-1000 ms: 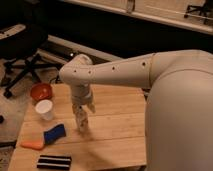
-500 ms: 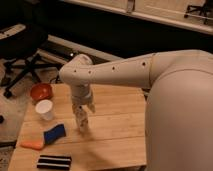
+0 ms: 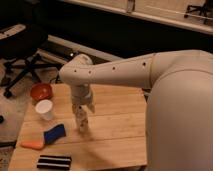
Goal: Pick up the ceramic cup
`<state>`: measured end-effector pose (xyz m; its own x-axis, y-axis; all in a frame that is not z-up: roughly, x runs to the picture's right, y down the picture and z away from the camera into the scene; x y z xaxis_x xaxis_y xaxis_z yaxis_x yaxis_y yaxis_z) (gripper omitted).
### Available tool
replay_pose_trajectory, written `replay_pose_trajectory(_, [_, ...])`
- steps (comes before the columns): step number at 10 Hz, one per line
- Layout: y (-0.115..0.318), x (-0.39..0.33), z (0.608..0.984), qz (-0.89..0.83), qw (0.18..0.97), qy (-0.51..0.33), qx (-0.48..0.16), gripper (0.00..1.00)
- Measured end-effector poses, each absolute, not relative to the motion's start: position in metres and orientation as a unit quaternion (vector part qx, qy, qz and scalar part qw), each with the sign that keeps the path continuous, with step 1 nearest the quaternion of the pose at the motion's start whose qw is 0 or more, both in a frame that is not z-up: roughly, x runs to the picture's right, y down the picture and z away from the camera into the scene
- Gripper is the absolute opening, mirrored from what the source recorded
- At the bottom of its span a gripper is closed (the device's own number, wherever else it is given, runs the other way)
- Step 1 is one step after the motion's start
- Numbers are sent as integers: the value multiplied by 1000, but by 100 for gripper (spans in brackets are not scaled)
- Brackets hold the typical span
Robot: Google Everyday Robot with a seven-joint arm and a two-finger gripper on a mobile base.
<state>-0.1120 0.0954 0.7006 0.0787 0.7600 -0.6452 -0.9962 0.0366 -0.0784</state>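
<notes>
The ceramic cup (image 3: 45, 109) is small, plain and white. It stands upright near the left edge of the wooden table (image 3: 120, 130), just in front of the orange-red bowl (image 3: 41, 92). My gripper (image 3: 82, 108) hangs from the arm over the middle of the table, to the right of the cup and well apart from it. It points down directly above a small white bottle (image 3: 82, 122), at or just over the bottle's top.
A blue object (image 3: 54, 134) and an orange object (image 3: 32, 144) lie at the table's front left. A black-and-white striped item (image 3: 53, 161) lies at the front edge. A black office chair (image 3: 22, 55) stands beyond the table's left side.
</notes>
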Motion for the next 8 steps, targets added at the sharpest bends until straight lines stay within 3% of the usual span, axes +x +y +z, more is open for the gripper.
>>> replay_pose_trajectory(6, [13, -145, 675, 626, 724, 167, -239, 65])
replay_pose_trajectory(8, [-10, -167, 683, 605, 745, 148, -239, 65])
